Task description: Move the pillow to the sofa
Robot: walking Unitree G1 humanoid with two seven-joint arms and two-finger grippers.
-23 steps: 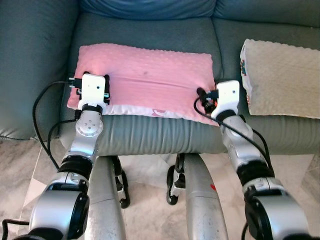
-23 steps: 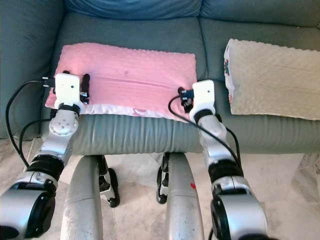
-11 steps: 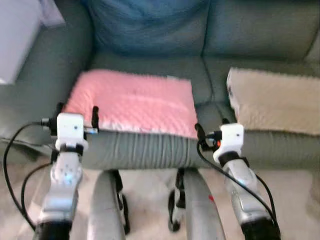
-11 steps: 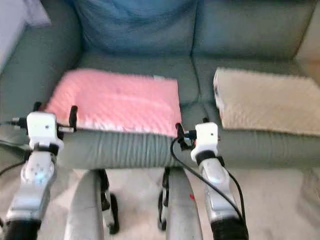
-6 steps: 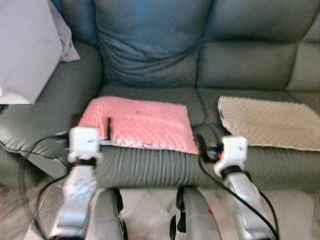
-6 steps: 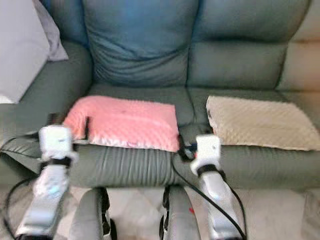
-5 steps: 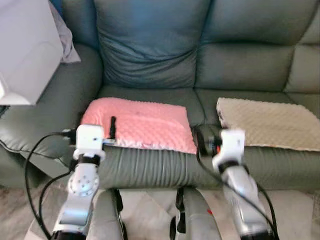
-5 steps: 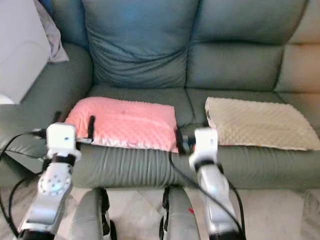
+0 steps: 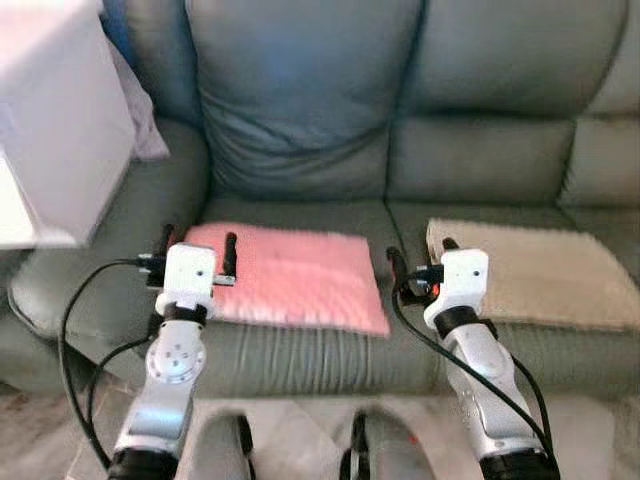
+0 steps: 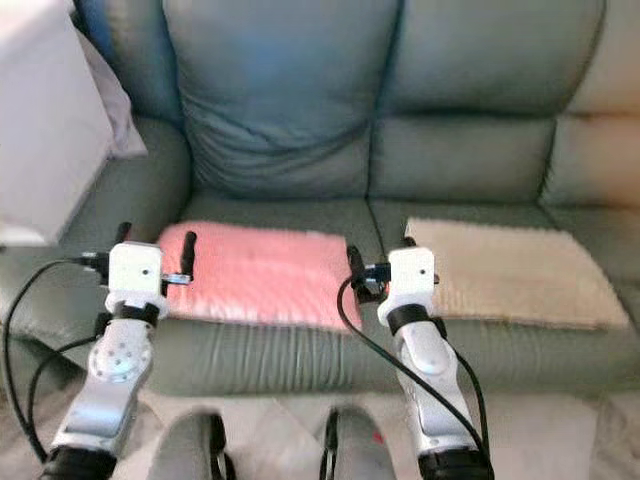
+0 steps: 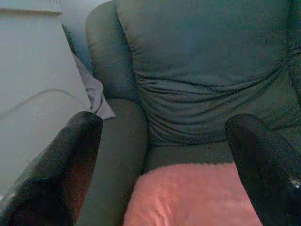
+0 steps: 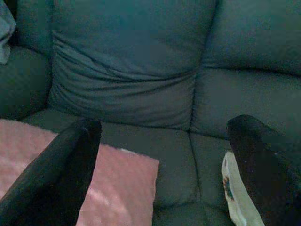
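The pink pillow (image 9: 290, 290) lies flat on the left seat cushion of the grey-green sofa (image 9: 300, 110). My left gripper (image 9: 199, 243) hovers open over the pillow's near left corner, holding nothing. At the pillow's near right corner my right gripper (image 9: 418, 255) is also open and holds nothing. In the left wrist view, the black fingers (image 11: 61, 174) stand wide apart, with the pink pillow (image 11: 188, 195) below them. The right wrist view has spread fingers (image 12: 56, 174) above the pillow's right end (image 12: 108, 188).
A beige pillow (image 9: 530, 285) lies on the right seat cushion, close beside the pink one. A large white object (image 9: 50, 120) stands over the sofa's left armrest, with grey cloth (image 9: 148, 130) behind it. My two legs (image 10: 190, 445) are just before the sofa's front edge.
Both grippers have come off the pillow's near edge and risen clear, open. The pillow stays on the seat. The camera has tilted up, showing the sofa's back.
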